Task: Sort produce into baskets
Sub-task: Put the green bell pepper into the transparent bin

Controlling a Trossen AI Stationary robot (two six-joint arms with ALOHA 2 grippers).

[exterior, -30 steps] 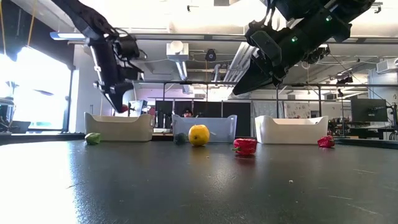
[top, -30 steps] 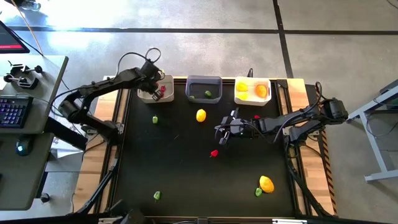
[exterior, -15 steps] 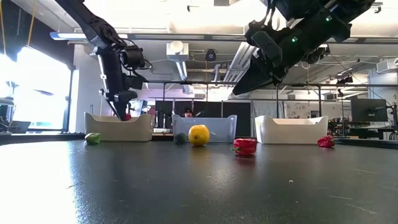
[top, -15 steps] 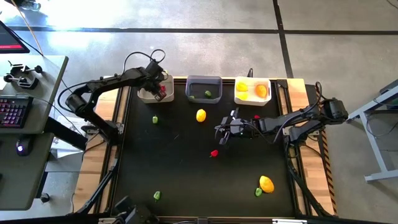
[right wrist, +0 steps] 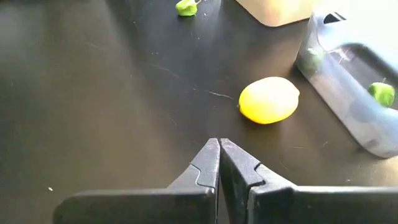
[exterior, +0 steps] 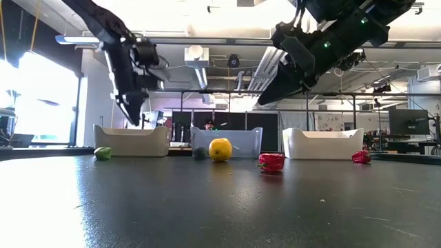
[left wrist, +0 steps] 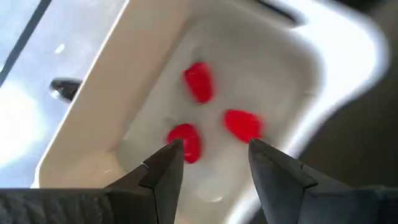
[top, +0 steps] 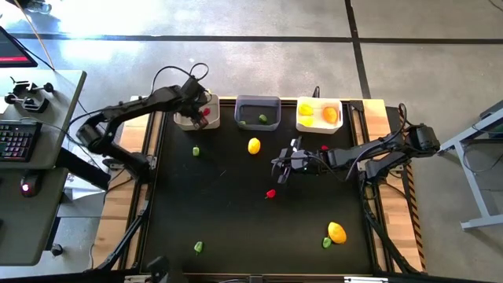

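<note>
red small rounded produce pieces [left wrist: 200, 81], three now, lie in the cream-white plastic basket [top: 192, 119], upper left; left gripper [left wrist: 214, 165] has spread and released one there. right gripper [right wrist: 219, 163], pressed shut, waits mid-frame.

Three bins stand in a row at the far edge of the surface [top: 236, 220]. The left bin [top: 196, 112] holds three small pieces [left wrist: 199, 82]; the left hand [top: 194, 101] hangs above it, its two fingers apart. The middle bin [top: 257, 101] holds two pieces, the right bin [top: 318, 103] three larger ones. The right hand [top: 280, 170] is over the middle of the surface, fingers pressed together, and a lemon [top: 254, 145] lies between it and the middle bin. Another lemon [top: 336, 232] lies at the near right.
</note>
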